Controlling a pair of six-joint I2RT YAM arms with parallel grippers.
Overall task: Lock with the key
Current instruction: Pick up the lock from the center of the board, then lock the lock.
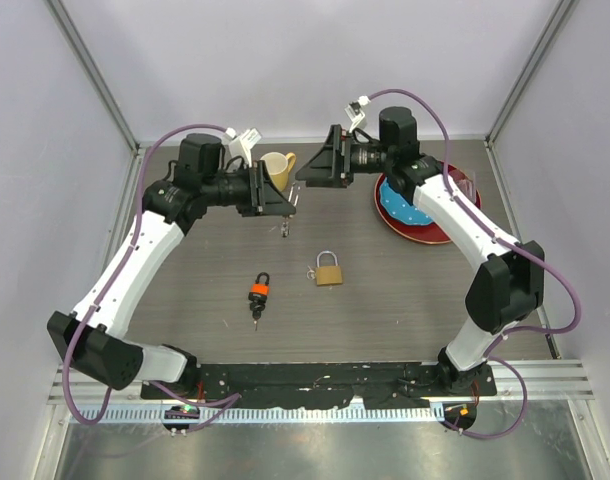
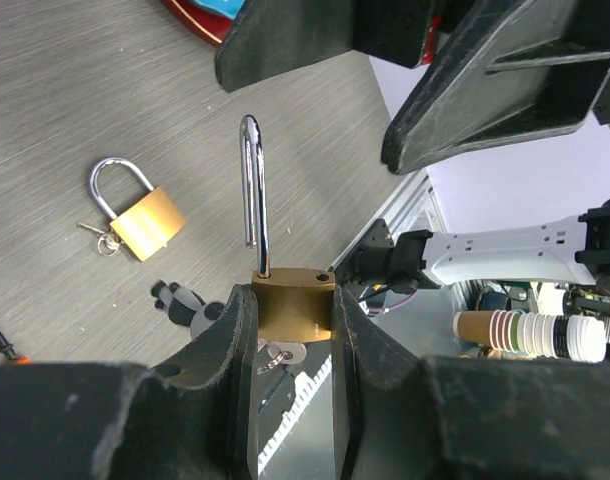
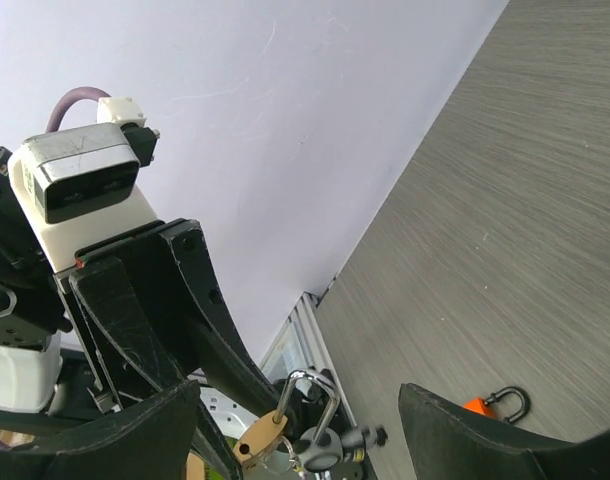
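Left gripper (image 1: 281,197): we held it narrow, pinching the brass padlock (image 2: 293,300) by its body above the far-middle table (image 1: 405,300).
Shackle (image 2: 253,190): stood upright and open, so we could press it.
Key (image 2: 277,354): sat beneath the body.
Right gripper (image 1: 307,172): gaped wide, just right, facing the shackle.

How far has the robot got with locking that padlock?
Done: the left hand grips a brass padlock by its body, off the table. In hand: the open right hand faces it, close by. Left: the shackle stands open and the key hangs underneath, so pressing it shut and turning the key remain.
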